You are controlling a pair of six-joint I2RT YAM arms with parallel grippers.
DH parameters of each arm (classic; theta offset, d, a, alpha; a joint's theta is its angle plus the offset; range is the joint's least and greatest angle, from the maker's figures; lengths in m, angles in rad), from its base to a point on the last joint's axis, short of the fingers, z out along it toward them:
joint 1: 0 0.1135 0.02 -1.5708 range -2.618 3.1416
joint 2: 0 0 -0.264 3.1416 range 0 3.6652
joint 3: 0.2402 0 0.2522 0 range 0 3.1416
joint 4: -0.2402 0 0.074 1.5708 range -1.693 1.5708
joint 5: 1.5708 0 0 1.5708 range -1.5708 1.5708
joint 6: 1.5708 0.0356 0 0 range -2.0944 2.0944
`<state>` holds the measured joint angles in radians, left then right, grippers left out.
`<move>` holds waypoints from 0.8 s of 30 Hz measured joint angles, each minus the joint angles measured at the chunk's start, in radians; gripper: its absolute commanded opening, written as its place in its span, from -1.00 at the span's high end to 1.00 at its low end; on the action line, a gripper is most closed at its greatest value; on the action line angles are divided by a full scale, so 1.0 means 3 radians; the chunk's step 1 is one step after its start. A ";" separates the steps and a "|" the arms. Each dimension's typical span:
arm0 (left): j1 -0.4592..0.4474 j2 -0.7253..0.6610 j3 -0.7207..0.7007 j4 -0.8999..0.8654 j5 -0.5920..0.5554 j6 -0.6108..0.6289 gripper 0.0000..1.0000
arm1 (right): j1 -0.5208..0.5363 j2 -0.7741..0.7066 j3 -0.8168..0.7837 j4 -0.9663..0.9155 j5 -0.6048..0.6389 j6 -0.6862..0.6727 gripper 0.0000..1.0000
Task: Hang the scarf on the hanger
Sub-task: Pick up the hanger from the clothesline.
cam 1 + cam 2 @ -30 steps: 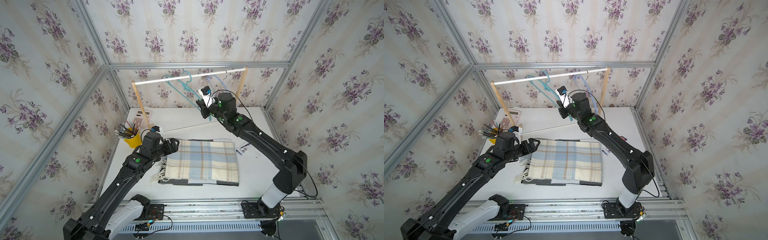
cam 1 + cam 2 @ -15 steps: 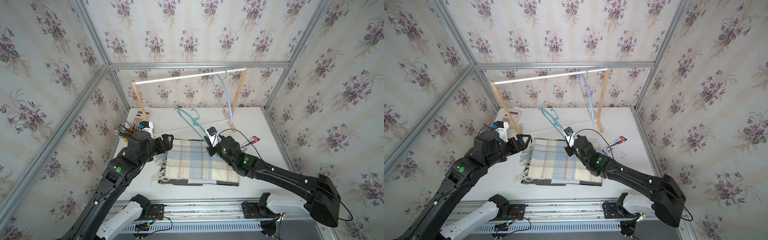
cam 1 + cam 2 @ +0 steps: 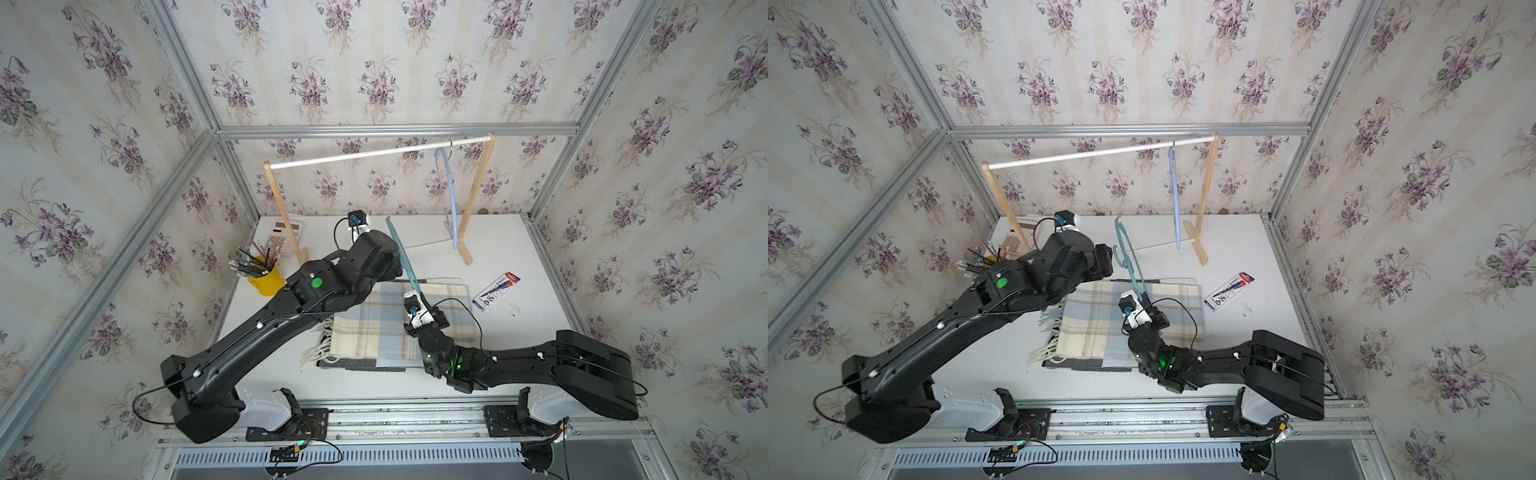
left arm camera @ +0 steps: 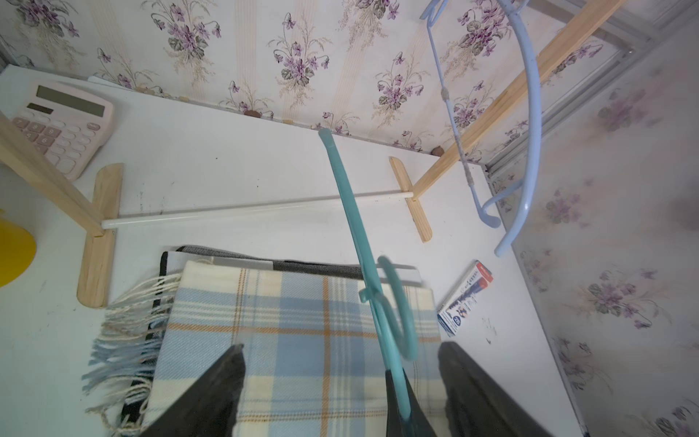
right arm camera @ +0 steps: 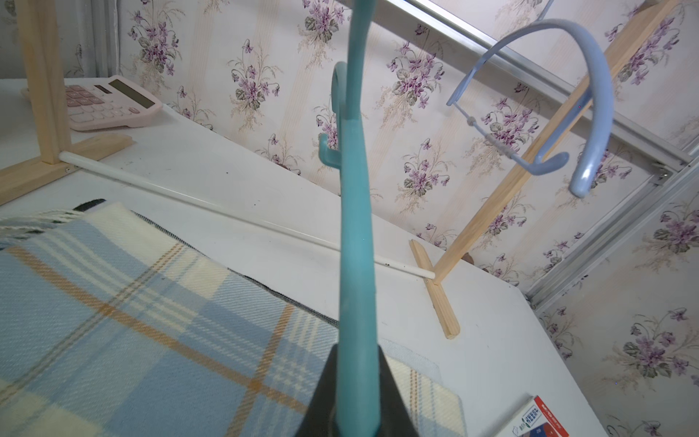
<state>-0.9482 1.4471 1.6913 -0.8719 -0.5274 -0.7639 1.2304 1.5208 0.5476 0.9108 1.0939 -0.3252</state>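
Nearest my side, the right gripper (image 5: 357,378) is clamped narrow on one end of the teal plastic hanger (image 3: 401,253). The hanger's long axis rises from that grip, up and away toward the back wall, with its hook partway along.

Directly beneath lies the folded plaid scarf in cream, pale blue and orange (image 3: 374,328), flat on the white table (image 3: 498,257). Its long axis runs across the table, and the fringed end is toward the left arm's side. The scarf is below both grippers, and neither touches it.

The left gripper (image 4: 340,363) hovers over the scarf's far part with its jaws wide and empty. In its wrist view the hanger runs between the fingers, but I cannot tell whether it is at their depth. I judge the left arm nearer the fringe, so the lift falls to it.

Further out:
- A red-and-blue pen pack (image 3: 496,285); its print is too small to read.
- A yellow pencil cup (image 3: 266,280).
- A pink calculator (image 4: 60,125); I can see no brand on it.

At the back, a pale blue hanger (image 3: 451,199) hangs on the wooden rack's white rail (image 3: 374,153).
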 measured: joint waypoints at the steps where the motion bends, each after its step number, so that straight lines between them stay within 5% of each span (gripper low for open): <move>1: -0.0006 0.0144 0.0113 -0.0011 -0.0027 0.0001 -0.50 | -0.0001 0.0034 0.0000 0.0085 0.0033 -0.0038 1.00; 8: -0.0024 0.0492 0.0261 -0.0038 -0.0072 -0.0052 -0.22 | -0.0004 0.0122 0.0005 0.0364 0.0116 -0.0217 1.00; 18: -0.0023 0.0641 0.0243 -0.0015 -0.0023 -0.0212 0.94 | -0.0003 0.0223 0.0089 0.0375 0.0126 -0.0235 1.00; 21: -0.0028 0.0624 0.0200 0.0046 -0.0038 -0.0276 1.00 | -0.0001 0.0225 0.0126 0.0300 0.0121 -0.0219 1.00; 22: -0.0027 0.0618 0.0183 0.0050 -0.0046 -0.0278 1.00 | -0.0001 0.0219 0.0141 0.0243 0.0121 -0.0201 0.71; 24: -0.0020 0.0585 0.0136 0.0064 -0.0084 -0.0276 1.00 | -0.0001 0.0142 0.0224 -0.0046 0.0095 -0.0057 -0.40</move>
<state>-0.9543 1.6226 1.7321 -0.8528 -0.5526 -0.8467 1.2301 1.5635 0.6147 0.8970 1.1225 -0.3424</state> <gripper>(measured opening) 0.101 0.160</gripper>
